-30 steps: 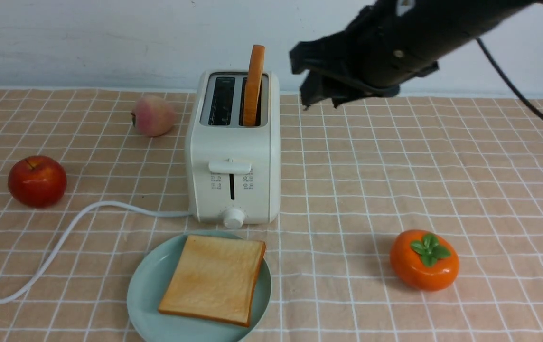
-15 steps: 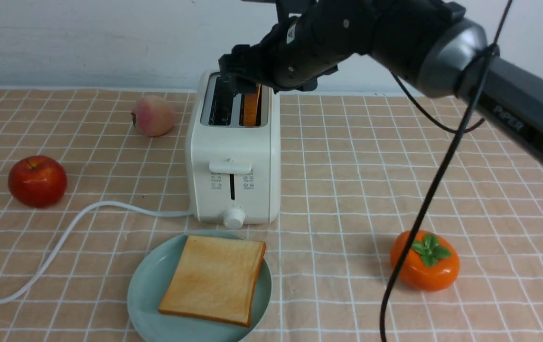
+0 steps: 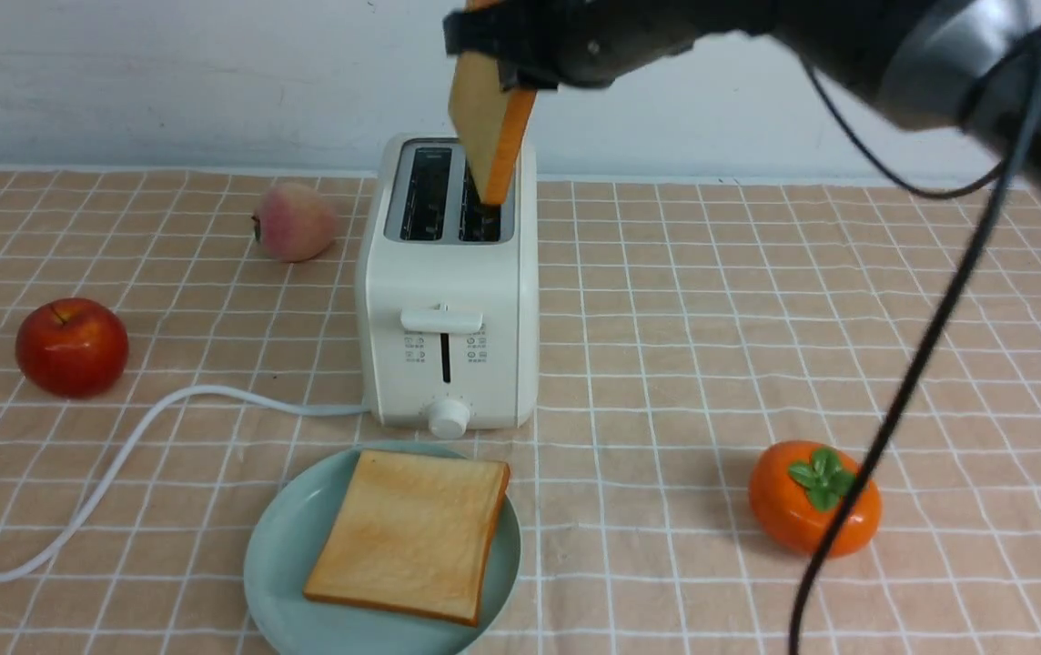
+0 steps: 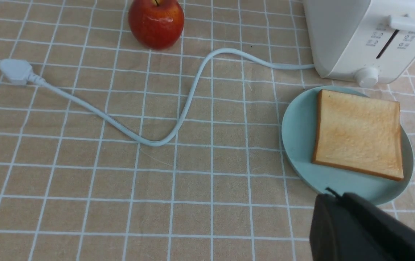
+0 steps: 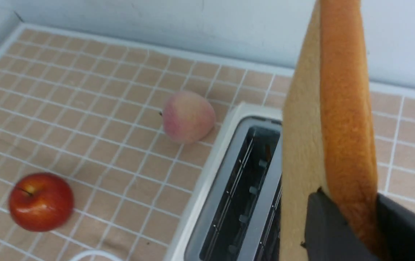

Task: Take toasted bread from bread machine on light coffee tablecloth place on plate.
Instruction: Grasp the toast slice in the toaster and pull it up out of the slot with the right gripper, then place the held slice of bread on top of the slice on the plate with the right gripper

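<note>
My right gripper [image 3: 500, 56] is shut on one slice of toasted bread [image 3: 489, 127] by its top edge and holds it upright above the right slot of the bread machine [image 3: 446, 291]; its lower corner is clear of the slot mouth. The right wrist view shows the fingers [image 5: 323, 224] clamping the slice [image 5: 341, 108] over the empty slots [image 5: 240, 188]. A second slice [image 3: 411, 532] lies flat on the teal plate [image 3: 279, 546] in front of the toaster on the light coffee tablecloth [image 3: 712, 318]. My left gripper [image 4: 332, 197] is shut and empty, near the plate's [image 4: 298, 145] rim.
A red apple [image 3: 72, 346] sits at the left, a peach [image 3: 293, 221] behind it beside the toaster, and an orange persimmon [image 3: 813, 498] at the right front. The toaster's white cord [image 3: 120, 446] trails to the left front, ending in a plug [image 4: 13, 70].
My right gripper came in from the right onto the slice standing in the toaster's right slot, closed on it, and has lifted it fully out of the slot.
</note>
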Robot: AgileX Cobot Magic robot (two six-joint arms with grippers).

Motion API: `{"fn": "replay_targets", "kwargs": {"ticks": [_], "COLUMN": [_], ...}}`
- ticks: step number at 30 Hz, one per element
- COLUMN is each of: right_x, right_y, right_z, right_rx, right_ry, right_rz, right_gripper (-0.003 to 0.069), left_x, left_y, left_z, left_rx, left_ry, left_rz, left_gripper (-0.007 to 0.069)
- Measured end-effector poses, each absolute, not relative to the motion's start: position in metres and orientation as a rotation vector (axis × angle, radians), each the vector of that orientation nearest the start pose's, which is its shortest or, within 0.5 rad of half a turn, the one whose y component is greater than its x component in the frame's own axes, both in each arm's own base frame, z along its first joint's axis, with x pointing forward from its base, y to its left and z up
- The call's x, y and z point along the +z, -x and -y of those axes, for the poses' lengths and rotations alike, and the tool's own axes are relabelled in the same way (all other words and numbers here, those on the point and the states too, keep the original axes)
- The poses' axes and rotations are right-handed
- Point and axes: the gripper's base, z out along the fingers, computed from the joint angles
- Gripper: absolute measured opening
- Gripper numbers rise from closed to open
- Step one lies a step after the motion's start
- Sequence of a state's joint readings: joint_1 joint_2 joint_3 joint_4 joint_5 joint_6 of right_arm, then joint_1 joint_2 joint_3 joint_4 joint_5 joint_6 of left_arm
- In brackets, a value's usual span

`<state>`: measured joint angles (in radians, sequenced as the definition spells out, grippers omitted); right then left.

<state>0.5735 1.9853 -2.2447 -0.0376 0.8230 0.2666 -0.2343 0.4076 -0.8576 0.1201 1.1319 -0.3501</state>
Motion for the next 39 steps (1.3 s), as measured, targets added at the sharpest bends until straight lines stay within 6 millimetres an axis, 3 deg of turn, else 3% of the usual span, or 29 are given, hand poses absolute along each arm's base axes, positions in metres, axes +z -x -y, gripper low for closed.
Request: {"fn": "replay_targets", "kwargs": {"ticks": [1,2,3,7,10,12,16,22,23,27,28,29,34,36,38,39], "right_x": [0.448,0.452,0.476,0.525,0.535,0.533,0.496,0.393,0.365,0.310,0.308,0.291,0.254,0.247,0.237,0.231], "right_y": [-0.373,-0.370,-0.348,-0.282,-0.252,-0.248,-0.259,-0.275,-0.281,-0.301,-0.302,-0.310,-0.329,-0.332,-0.337,-0.340], "right_z": [-0.238,-0.236,-0.224,-0.196,-0.189,-0.191,-0.204,-0.228,-0.234,-0.245,-0.245,-0.250,-0.261,-0.262,-0.263,-0.261], "right_rx": [0.477,0.478,0.484,0.548,0.601,0.675,0.854,1.090,1.129,1.164,1.169,1.185,1.236,1.238,1.232,1.233], "right_ry": [0.341,0.344,0.374,0.568,0.807,0.876,0.935,1.050,1.036,0.884,0.882,0.810,0.652,0.629,0.575,0.525], "right_rz": [-2.040,-2.038,-2.027,-2.005,-1.980,-1.972,-2.083,-2.322,-2.343,-2.388,-2.391,-2.412,-2.473,-2.490,-2.523,-2.548], "right_gripper": [0.0106,0.0106,0.0106,0.0106,0.0106,0.0106,0.0106,0.0106,0.0106,0.0106,0.0106,0.0106,0.0107,0.0115,0.0153,0.0216], "left_x": [0.367,0.367,0.367,0.367,0.367,0.367,0.367,0.366,0.366,0.362,0.362,0.361,0.360,0.360,0.360,0.360], "left_y": [-0.037,-0.037,-0.037,-0.037,-0.037,-0.036,-0.036,-0.036,-0.035,-0.033,-0.033,-0.031,-0.031,-0.031,-0.031,-0.031], "left_z": [-0.001,-0.001,-0.001,-0.001,-0.001,0.000,0.000,0.002,0.002,0.001,0.001,0.001,0.001,0.001,0.001,0.001], "left_rx": [-0.190,-0.190,-0.190,-0.190,-0.194,-0.203,-0.214,-0.237,-0.237,-0.226,-0.226,-0.220,-0.218,-0.218,-0.220,-0.221], "left_ry": [0.133,0.133,0.132,0.132,0.130,0.129,0.128,0.128,0.129,0.134,0.134,0.136,0.137,0.137,0.137,0.137], "left_rz": [-2.161,-2.161,-2.161,-2.161,-2.162,-2.162,-2.165,-2.173,-2.184,-2.231,-2.233,-2.253,-2.261,-2.261,-2.261,-2.262], "left_gripper": [-0.0014,-0.0014,-0.0014,-0.0014,-0.0014,-0.0014,-0.0014,-0.0014,-0.0014,-0.0014,-0.0014,-0.0014,-0.0014,-0.0014,-0.0014,-0.0014]}}
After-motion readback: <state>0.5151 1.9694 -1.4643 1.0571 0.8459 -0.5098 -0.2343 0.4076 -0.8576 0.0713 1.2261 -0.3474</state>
